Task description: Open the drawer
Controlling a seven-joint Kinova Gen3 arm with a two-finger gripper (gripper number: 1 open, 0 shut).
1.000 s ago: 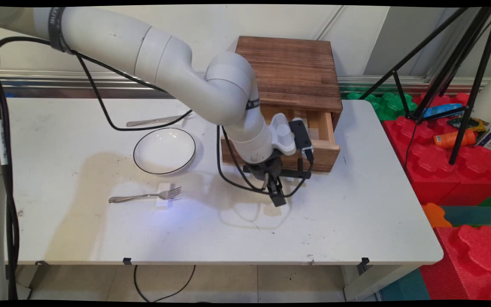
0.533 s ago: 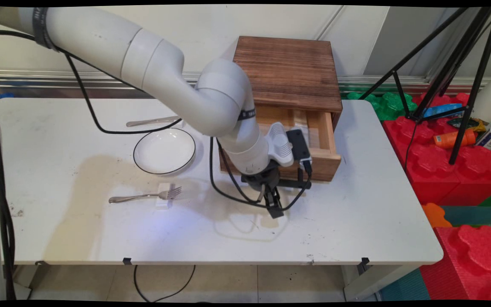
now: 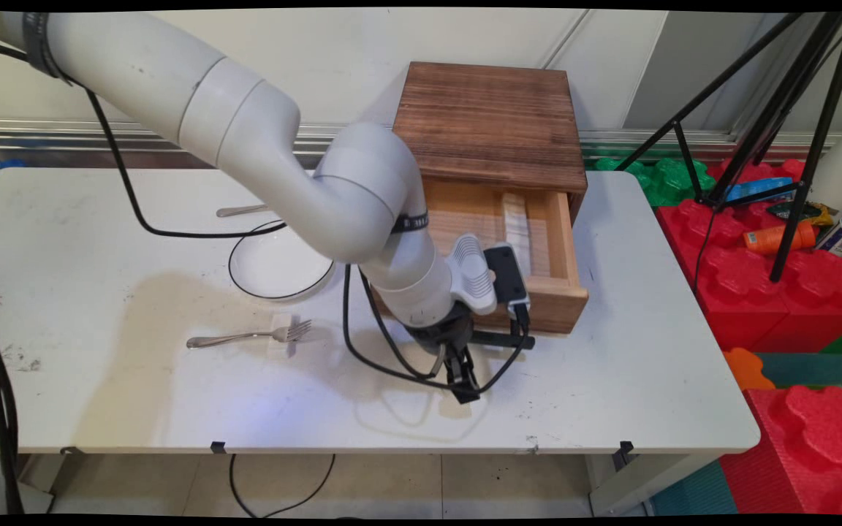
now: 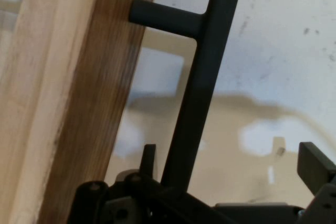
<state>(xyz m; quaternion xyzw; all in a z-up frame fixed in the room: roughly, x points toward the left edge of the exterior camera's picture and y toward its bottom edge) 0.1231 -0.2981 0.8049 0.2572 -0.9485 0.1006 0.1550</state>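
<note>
In the main view, the gripper (image 3: pixel 465 383) is hanging low over the table (image 3: pixel 611 380), hooked at the black handle (image 3: pixel 498 339) of the drawer (image 3: pixel 545 303), which is standing open from the wooden box (image 3: pixel 494 124). The light box is probably liable to slide or tip if the handle is dragged sideways.

In the hand view, the fingers (image 4: pixel 148 156) are standing wide apart, with the handle running between them beside the left one. Unclamped, the bar is likely free to slip out.
</note>
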